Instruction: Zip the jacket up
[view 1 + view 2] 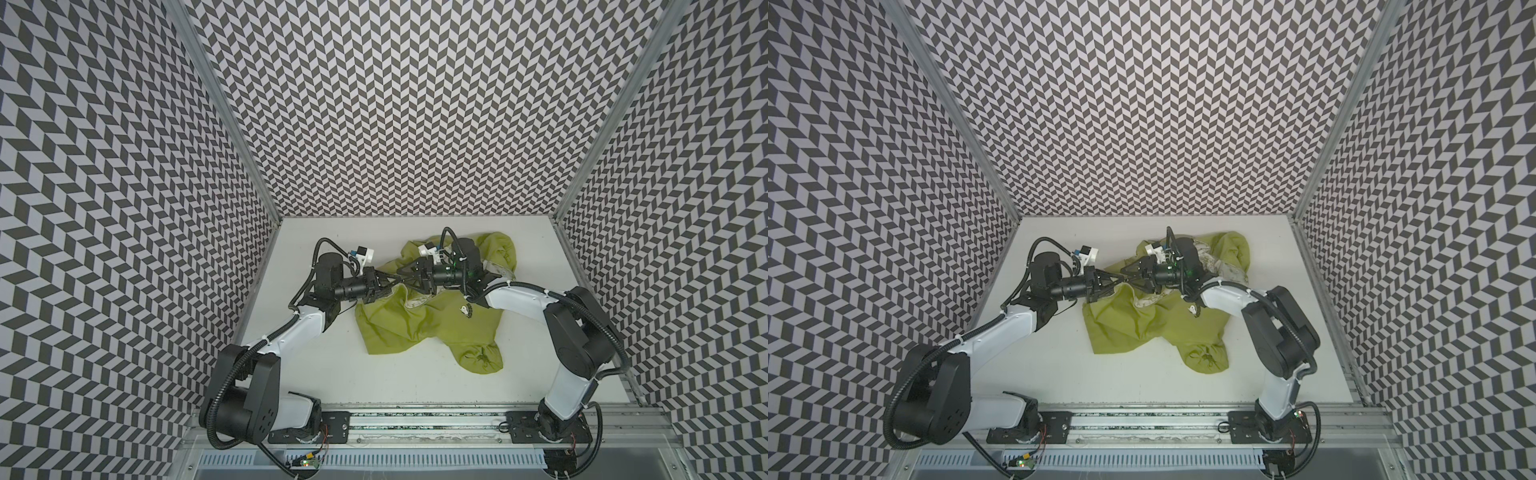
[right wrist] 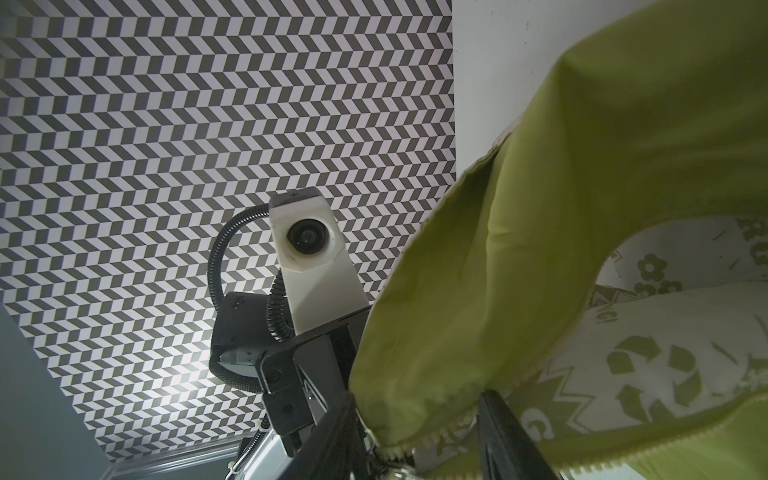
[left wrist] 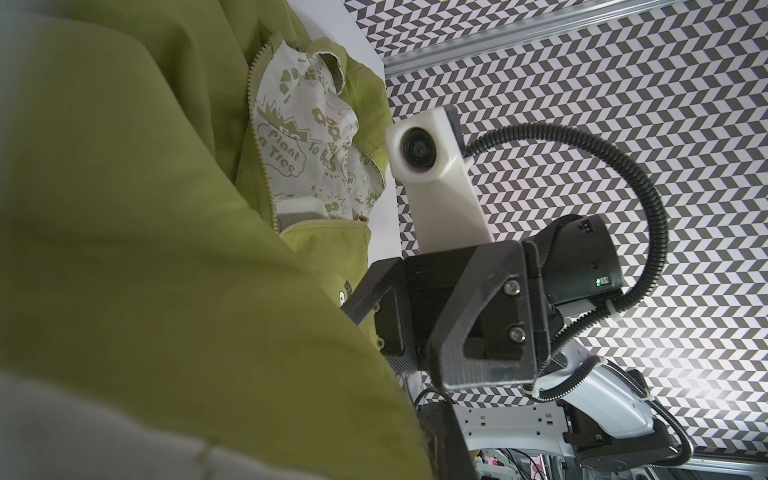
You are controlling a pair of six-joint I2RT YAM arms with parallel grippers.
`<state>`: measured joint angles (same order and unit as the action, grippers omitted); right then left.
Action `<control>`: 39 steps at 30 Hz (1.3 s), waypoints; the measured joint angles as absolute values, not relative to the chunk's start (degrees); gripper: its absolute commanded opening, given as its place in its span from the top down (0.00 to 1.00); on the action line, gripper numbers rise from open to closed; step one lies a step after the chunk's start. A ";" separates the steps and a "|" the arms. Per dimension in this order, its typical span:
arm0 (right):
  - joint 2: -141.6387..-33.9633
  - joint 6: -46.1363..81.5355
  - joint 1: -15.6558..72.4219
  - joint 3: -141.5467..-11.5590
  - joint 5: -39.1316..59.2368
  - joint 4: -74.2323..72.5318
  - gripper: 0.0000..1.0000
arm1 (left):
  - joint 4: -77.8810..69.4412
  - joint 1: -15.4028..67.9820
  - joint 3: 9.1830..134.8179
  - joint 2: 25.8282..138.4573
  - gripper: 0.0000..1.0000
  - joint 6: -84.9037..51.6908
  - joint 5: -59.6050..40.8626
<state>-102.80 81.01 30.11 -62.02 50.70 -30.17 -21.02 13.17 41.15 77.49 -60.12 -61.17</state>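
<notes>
The jacket [image 1: 432, 328] seems light and floppy; I take it by the zipper edge [image 3: 259, 158]: left claw [image 1: 390, 284] pinches, right claw [image 1: 402, 279] stands open.

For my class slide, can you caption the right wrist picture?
The jacket dangles its open zipper between the fingers of the right gripper as the left wrist camera stares back.

A white desk [image 1: 374, 382] is enclosed by black-and-white chevron walls [image 1: 415, 104]; what seems an aluminium rail [image 1: 424, 420] is fitted along its front.

probably a robotics lab cell: chevron-patterned walls [image 1: 415, 104], aluminium rail [image 1: 415, 420], white table [image 1: 374, 374].
</notes>
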 measured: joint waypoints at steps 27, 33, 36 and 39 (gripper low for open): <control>-101.27 83.44 30.09 -59.72 50.54 -33.23 0.87 | -20.99 13.15 41.15 77.49 1.00 -60.12 -61.10; -100.31 83.44 30.09 -58.72 50.57 -33.47 0.87 | -20.99 13.15 41.15 77.49 1.00 -60.14 -61.08; -99.61 83.40 30.09 -58.43 50.70 -33.52 0.86 | -20.99 13.15 41.15 77.49 1.00 -60.16 -60.88; -99.04 83.20 30.11 -58.30 50.87 -33.54 0.85 | -20.99 13.15 41.15 77.49 1.00 -60.20 -60.64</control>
<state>-99.04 83.20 30.11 -58.30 50.87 -33.54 -20.99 13.15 41.15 77.49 -60.20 -60.64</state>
